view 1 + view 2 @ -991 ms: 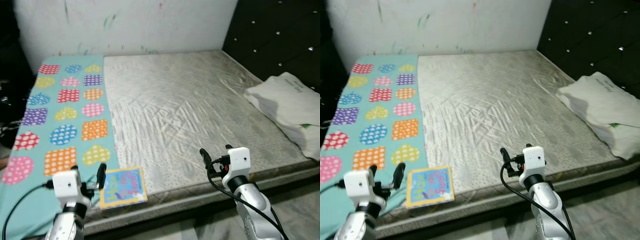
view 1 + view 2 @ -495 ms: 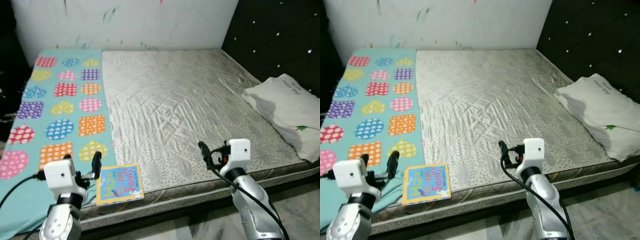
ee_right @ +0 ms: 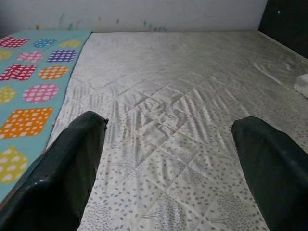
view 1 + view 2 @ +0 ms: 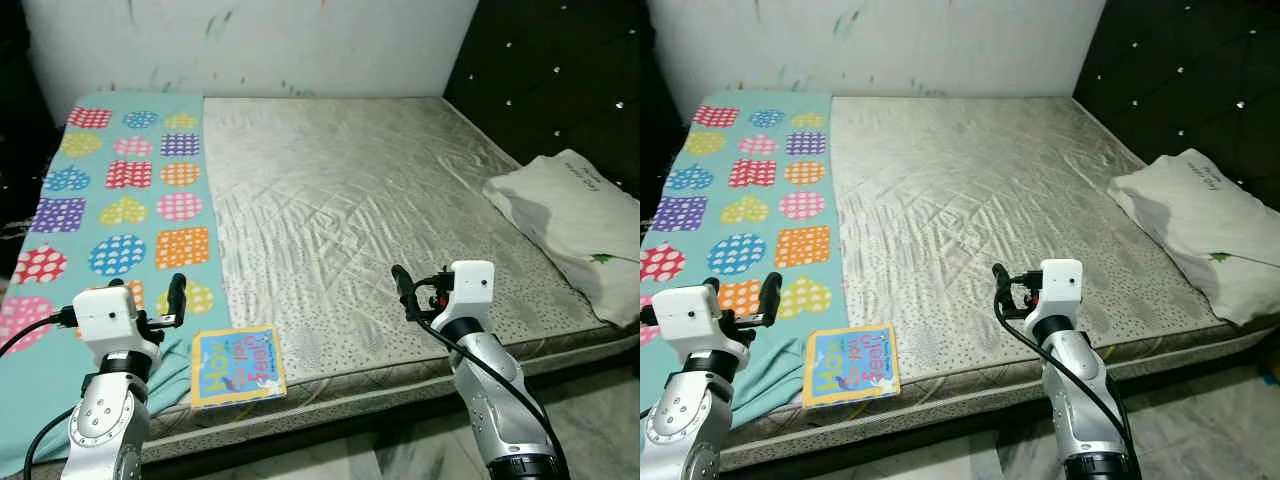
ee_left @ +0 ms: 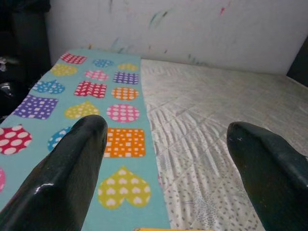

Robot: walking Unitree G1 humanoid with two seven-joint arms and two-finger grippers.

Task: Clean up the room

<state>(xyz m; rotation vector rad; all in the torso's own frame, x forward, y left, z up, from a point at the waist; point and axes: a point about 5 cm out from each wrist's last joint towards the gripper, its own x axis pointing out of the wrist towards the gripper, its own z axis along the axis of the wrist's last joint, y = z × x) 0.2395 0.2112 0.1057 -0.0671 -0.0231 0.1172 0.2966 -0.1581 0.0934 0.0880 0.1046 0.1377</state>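
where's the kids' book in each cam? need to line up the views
Left eye view: book on the bed's near edge, beside the left gripper.
Right eye view: book, same spot, lower left.
Left wrist view: a yellow sliver at the frame edge, likely the book; cannot confirm.
Right wrist view: book not in it.
Shared landmark: the teal patterned sheet, whose edge runs along the bare mattress.

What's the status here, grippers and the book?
Left gripper open, empty, raised over the patterned blanket. Right gripper open, empty, above the mattress. Book flat at the near bed edge, untouched. Nothing blocking.
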